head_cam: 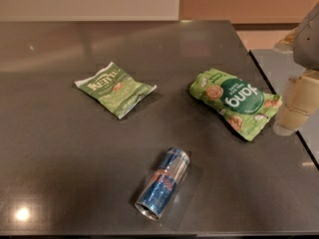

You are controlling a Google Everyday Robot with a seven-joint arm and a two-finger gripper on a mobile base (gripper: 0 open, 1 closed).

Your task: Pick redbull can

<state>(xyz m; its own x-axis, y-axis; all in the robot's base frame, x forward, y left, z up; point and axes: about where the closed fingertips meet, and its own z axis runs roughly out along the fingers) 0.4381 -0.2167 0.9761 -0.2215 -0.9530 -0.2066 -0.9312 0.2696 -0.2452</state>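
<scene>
We judge the step in hand to be the approach. The hand [293,107] hangs at the right edge of the view, over the right border of the surface [65,153], and the can is not in it. The hand stands wide open. The redbull can [163,183] lies on its side near the front edge of the surface, its long axis running from the lower left, where one silver end faces us, up toward the right. To do this well, we would bring the hand across and down over the middle of the can, about the red logo. We would turn the wrist so that the jaws close across the narrow body, not along its length. A lying can will probably roll if nudged from one side, so we would want both sides met at once and the descent kept straight. The path should pass in front of the green bag [234,102] that lies just beside the hand, so as not to drag it. The can lies well apart from the hand, to its left in the view and nearer the front. The Kettle bag [115,88] lies farther back and left, apart from the can.
</scene>
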